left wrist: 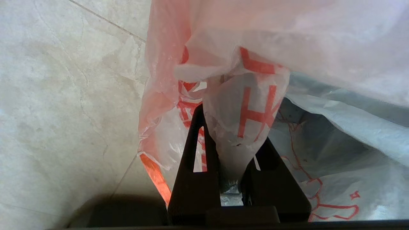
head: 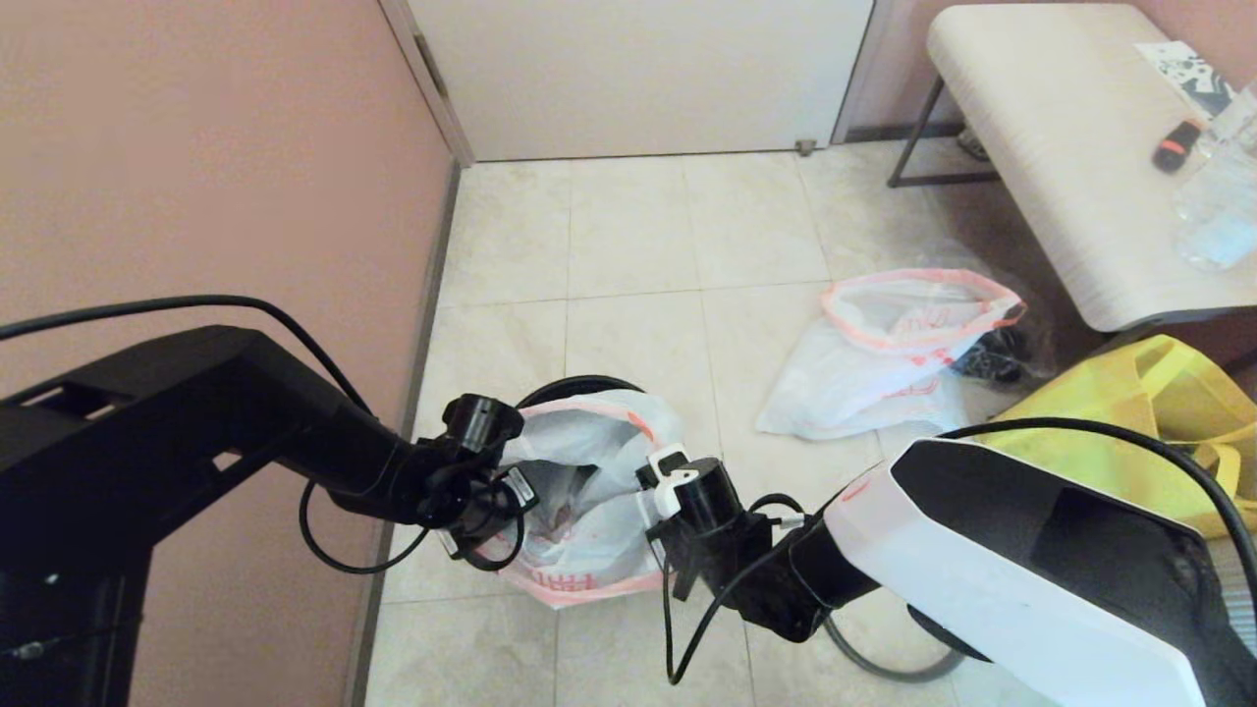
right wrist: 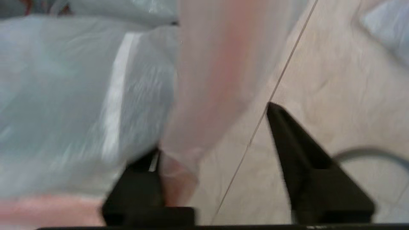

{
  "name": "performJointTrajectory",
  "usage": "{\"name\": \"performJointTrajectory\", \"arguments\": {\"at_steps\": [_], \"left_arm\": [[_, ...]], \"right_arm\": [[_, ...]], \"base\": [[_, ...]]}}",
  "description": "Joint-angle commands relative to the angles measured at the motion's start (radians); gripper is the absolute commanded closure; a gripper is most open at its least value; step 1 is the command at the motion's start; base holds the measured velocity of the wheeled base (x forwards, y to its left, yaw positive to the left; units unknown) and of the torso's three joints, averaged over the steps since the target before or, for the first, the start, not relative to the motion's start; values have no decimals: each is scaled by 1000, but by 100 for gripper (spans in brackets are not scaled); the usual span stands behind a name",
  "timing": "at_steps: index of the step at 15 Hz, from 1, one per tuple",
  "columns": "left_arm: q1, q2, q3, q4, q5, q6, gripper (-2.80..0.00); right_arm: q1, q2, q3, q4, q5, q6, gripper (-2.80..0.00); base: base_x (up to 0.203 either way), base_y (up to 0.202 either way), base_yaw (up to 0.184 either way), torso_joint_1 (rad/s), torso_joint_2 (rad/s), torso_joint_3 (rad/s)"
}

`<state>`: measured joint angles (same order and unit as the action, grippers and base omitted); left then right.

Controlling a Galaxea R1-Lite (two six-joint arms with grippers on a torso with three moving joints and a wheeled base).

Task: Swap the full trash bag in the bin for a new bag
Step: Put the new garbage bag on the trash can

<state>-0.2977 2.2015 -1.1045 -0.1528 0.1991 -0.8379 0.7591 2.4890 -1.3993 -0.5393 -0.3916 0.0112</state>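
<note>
While the left claw (left wrist: 235, 153) pinches the bag (head: 589, 491), the bin (head: 574, 385) sits beneath.

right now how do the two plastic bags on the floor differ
The bag at the bin stands open and upright, pinched by the left pincer; the other bag lies slumped on the tiles, untouched. The first drapes over the bin's dark rim; the second looks empty. Both are translucent white with red print.
</note>
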Motion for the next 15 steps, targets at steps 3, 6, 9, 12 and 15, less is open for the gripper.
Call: {"name": "performJointTrajectory", "arguments": {"at_steps": [3, 6, 9, 12, 15], "left_arm": [[0, 3, 0, -4, 3, -4, 0], [0, 9, -2, -5, 4, -4, 0], [0, 11, -2, -7, 5, -4, 0], [0, 15, -3, -7, 6, -4, 0], [0, 17, -5, -7, 8, -4, 0]], "right_arm": [[14, -137, 169, 3, 0, 40, -280], [41, -214, 263, -8, 85, 116, -280], [39, -233, 285, -9, 125, 159, -280], [36, -276, 334, -8, 220, 208, -280], [26, -298, 401, -6, 371, 213, -280]], "base": [[0, 0, 0, 0, 0, 0], [0, 0, 0, 0, 0, 0], [0, 0, 0, 0, 0, 0], [0, 0, 0, 0, 0, 0], [0, 0, 0, 0, 0, 0]]}}
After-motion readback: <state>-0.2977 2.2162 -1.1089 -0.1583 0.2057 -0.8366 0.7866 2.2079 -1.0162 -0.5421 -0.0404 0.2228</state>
